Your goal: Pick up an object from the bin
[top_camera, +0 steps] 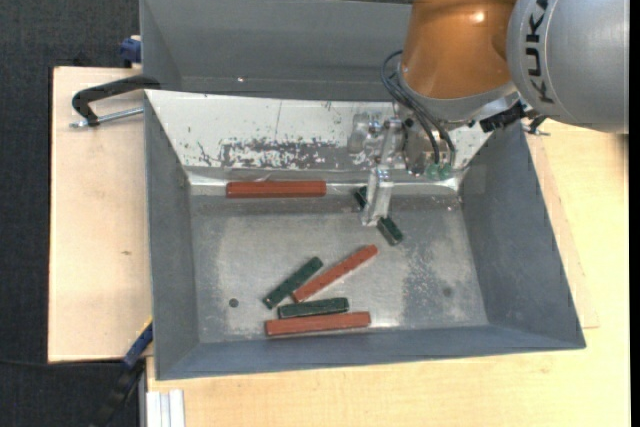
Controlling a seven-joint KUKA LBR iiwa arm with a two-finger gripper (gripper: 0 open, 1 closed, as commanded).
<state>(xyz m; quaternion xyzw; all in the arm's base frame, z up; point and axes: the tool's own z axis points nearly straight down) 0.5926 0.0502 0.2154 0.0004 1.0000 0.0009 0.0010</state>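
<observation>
Bin: a grey metal bin (170, 245) with sloping walls, seen from above.

Arm: a silver robot arm (585, 25) with a rounded orange cover (460, 25) at its wrist comes in from the right and hangs over the back right part of the bin.

End effector: the end effector (377, 213) points down at the bin floor, near the foot of the back wall and right of the middle. Whether it is apart or together cannot be told.

Nearest thing: a short dark green block (391, 232) lies tilted on the floor just beside the tip of the end effector, towards the front and right. Contact between the two cannot be told.

Back wall: a long red-brown flat bar (275, 188) lies along the foot of the wall, left of the end effector and apart from it.

Front middle: four bars lie close together, well apart from the end effector. A slanted red-brown bar (340, 271) and a slanted dark green bar (292, 283) lie side by side. Below them a level dark green bar (313, 308) lies just behind a front red-brown bar (317, 323).
</observation>
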